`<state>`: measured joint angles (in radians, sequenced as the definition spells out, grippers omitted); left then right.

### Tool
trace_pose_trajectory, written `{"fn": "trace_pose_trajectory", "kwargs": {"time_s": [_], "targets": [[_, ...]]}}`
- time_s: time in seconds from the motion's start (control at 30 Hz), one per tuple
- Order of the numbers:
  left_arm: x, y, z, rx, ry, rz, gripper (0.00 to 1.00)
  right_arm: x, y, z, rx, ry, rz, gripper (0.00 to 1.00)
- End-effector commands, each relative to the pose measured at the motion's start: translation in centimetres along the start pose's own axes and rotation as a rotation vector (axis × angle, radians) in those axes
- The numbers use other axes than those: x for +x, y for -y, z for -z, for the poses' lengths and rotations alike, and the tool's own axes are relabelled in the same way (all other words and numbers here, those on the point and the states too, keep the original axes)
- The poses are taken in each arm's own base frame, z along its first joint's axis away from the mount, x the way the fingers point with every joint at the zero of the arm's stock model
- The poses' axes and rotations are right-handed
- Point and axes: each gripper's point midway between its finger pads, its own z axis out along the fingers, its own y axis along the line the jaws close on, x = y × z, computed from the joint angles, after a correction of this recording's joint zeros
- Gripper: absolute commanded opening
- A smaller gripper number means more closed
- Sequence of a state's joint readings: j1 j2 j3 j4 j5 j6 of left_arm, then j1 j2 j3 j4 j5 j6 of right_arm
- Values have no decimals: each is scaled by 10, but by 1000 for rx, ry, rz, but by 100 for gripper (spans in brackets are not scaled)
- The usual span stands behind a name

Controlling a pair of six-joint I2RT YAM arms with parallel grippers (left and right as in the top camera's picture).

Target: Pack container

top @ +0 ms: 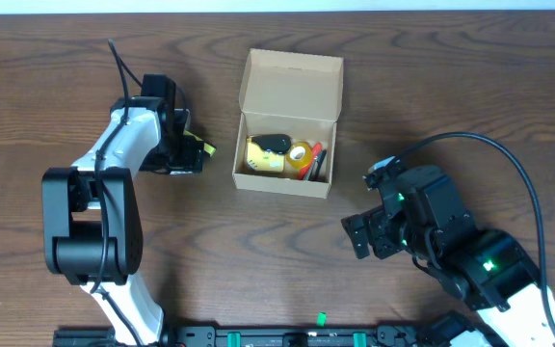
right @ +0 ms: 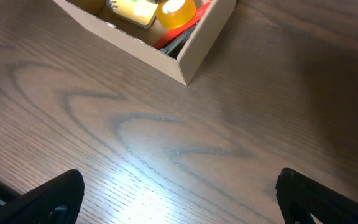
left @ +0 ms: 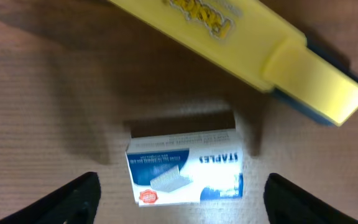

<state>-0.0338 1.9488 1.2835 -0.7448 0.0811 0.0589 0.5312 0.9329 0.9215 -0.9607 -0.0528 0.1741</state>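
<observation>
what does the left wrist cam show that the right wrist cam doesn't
Only the left wrist view: a box of staples lying on the table, framed by the open left end effector, with a yellow bar-shaped item beyond it.
Only the right wrist view: a corner of the open container, holding a tape roll and a red pen, ahead of the open right end effector.
Both: the wood-grain table and two dark fingers spread at the bottom edge.

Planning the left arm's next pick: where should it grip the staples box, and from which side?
Grip the staples box across its short ends, coming straight down: it lies flat, and the left gripper is open, jaws either side of those ends.
</observation>
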Motion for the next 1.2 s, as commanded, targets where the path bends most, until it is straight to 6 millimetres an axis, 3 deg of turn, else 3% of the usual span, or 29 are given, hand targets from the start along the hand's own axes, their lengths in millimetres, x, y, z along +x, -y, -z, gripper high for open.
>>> {"fn": "trace_pose_trajectory", "kwargs": {"time_s": [0.0, 1.17], "targets": [[-2, -3, -5, -11, 4, 75, 80, -3, 2, 3, 3, 12, 5, 99], [5, -3, -19, -10, 9, 179, 66, -3, 2, 3, 3, 12, 5, 99]]}}
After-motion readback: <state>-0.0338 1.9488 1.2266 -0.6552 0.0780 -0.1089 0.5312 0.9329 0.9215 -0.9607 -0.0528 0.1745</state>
